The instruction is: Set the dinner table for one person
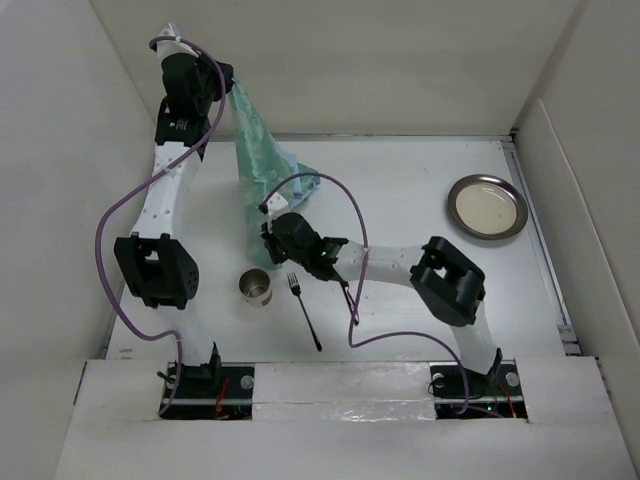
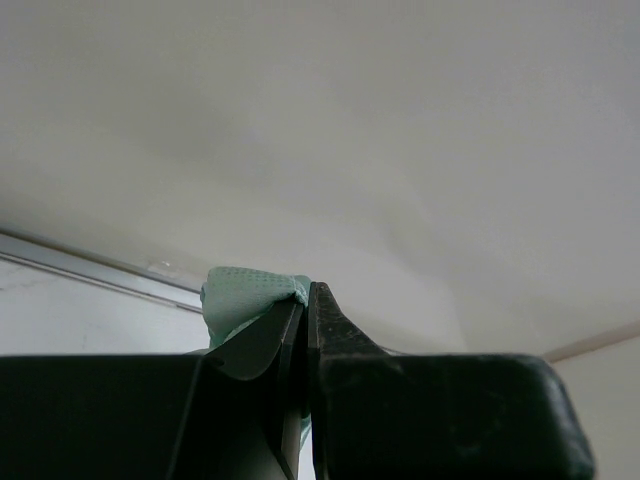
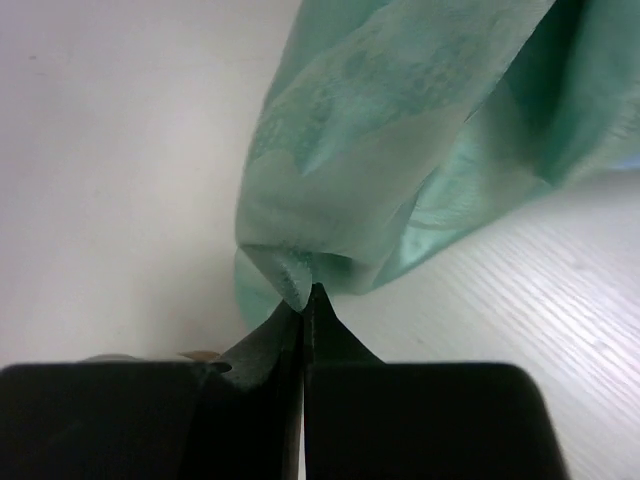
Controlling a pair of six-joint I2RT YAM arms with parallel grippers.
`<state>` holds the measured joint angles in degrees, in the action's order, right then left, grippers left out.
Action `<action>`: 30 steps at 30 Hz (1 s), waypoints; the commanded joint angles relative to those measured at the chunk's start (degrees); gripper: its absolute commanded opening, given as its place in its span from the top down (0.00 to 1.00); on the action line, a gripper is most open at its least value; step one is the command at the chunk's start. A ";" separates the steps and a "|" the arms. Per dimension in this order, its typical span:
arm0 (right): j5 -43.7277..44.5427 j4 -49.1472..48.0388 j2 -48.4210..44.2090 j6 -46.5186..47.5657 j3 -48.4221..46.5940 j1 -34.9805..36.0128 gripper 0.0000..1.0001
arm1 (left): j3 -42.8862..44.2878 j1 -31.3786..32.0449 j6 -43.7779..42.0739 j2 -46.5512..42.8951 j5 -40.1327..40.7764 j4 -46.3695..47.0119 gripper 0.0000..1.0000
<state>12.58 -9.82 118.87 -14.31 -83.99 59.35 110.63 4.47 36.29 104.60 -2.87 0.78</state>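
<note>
The left gripper (image 2: 307, 290) was clenched on one corner of the green cloth mat (image 1: 256, 140), held high at the far left so the cloth hung down onto the dinner table (image 1: 400, 170). The right gripper (image 3: 305, 292) was pinched shut on a lower corner (cloth bunched right at its tips), low near the table's middle, apparently so both arms could draw the mat flat. The metal cup (image 1: 256, 288) and fork (image 1: 304, 310) lay nearer, apart from the cloth; the plate (image 1: 487, 206) sat well apart at the right.
</note>
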 commanded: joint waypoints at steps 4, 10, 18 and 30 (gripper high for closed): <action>13.34 7.00 -19.20 10.78 -2.76 -8.29 1.00 | 11.98 -4.99 -0.35 2.89 1.21 -2.43 1.00; 18.00 17.46 -32.63 18.25 -6.63 -16.63 1.00 | 8.04 -5.70 1.58 -4.99 -1.08 2.89 1.00; 22.83 24.32 -47.05 22.83 -7.33 -20.33 1.00 | -12.97 -5.70 5.98 -22.05 -3.27 13.28 1.00; 13.55 23.36 -44.79 22.75 -9.34 -32.80 1.00 | -26.07 -4.65 10.02 -29.80 -7.67 19.26 1.00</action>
<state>26.09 13.26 69.58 6.92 -90.65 31.57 87.85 0.73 45.04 73.32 -12.93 16.05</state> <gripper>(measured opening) 0.013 0.006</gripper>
